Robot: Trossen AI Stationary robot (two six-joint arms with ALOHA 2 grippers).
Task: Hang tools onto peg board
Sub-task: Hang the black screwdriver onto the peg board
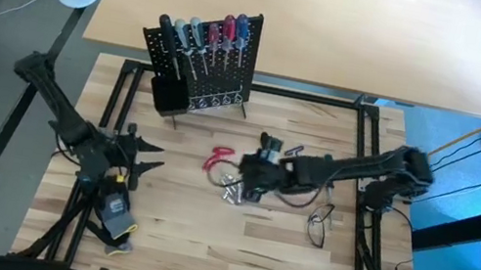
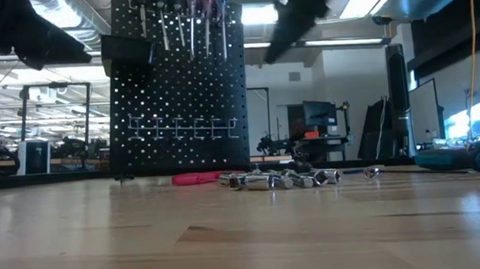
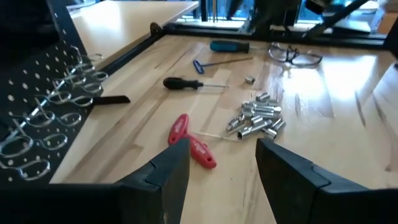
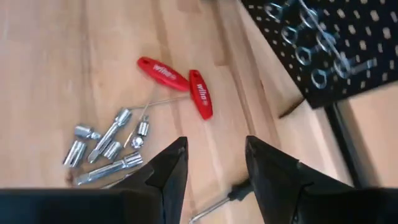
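The peg board (image 1: 216,63) stood upright at about twelve o'clock on the worktop (image 1: 201,247), with several screwdrivers (image 1: 208,35) already hung along its top and a row of empty wire rings lower down. The tools left to hang lay loose near the centre. Two red T-handled drivers (image 4: 177,84) lay crossed, their thin shafts running toward a cluster of silver sockets (image 4: 106,149) just beside them. A black-handled screwdriver (image 3: 186,83) lay apart from these, toward the peg board.

The right tool (image 4: 211,171) hovered over the centre, its fingers spread and holding nothing, with the red handles just ahead of it. The left tool (image 3: 217,180) waited at about eight o'clock, also spread and empty.

The red drivers looked light and rigid. Their moulded handles would probably give the surest hold, being broad and likely less slick than the steel. The thin shafts would likely roll or twist between the pads. Since the two were crossed, lifting one by the middle of its handle might drag the other.

The sockets appeared small, smooth and round, so they seemed apt to slip or roll. A pinch across the sides of a single one at the edge of the cluster looked safest.
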